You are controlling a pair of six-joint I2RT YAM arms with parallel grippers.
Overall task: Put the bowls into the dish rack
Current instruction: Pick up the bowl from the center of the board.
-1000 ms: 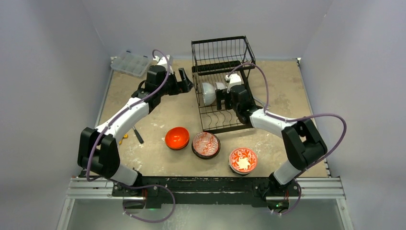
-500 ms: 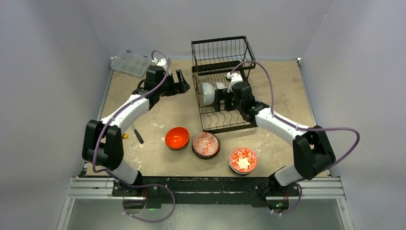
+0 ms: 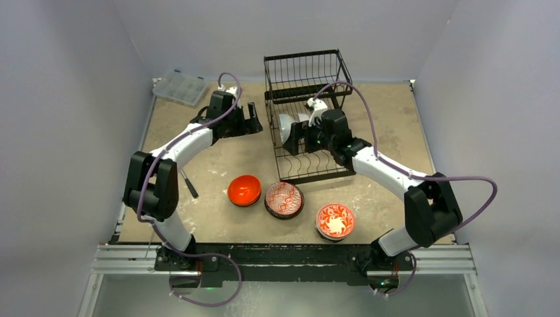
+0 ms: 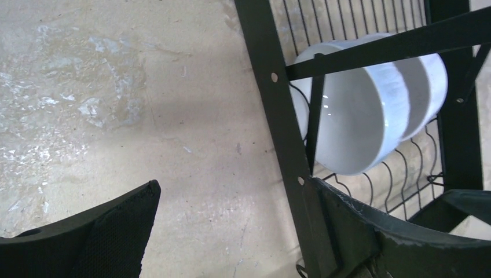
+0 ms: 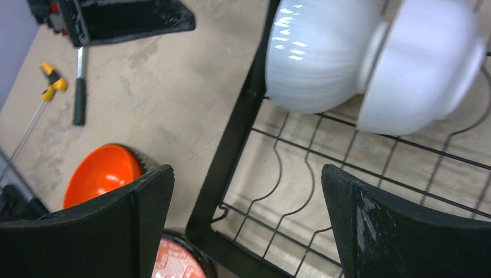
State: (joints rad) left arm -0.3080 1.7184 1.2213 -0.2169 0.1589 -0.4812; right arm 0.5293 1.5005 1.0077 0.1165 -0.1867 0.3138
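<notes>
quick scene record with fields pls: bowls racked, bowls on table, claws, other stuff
rack: black wire dish rack at the far middle of the table
bowls in rack: two white bowls, on edge in the lower slotted base, side by side
bowls on table: orange bowl, red patterned bowl, red floral bowl, in a row near the arms
left claw: open, empty, just left of the rack
right claw: open, empty, over the rack's base by the white bowls
other: clear compartment box, far left corner

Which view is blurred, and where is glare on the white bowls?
Right wrist view: the two white ceramic bowls look soft, the right one smeared, glare streaks on the left one. Left wrist view: sharper, no hard glare. Top view: even light.
</notes>
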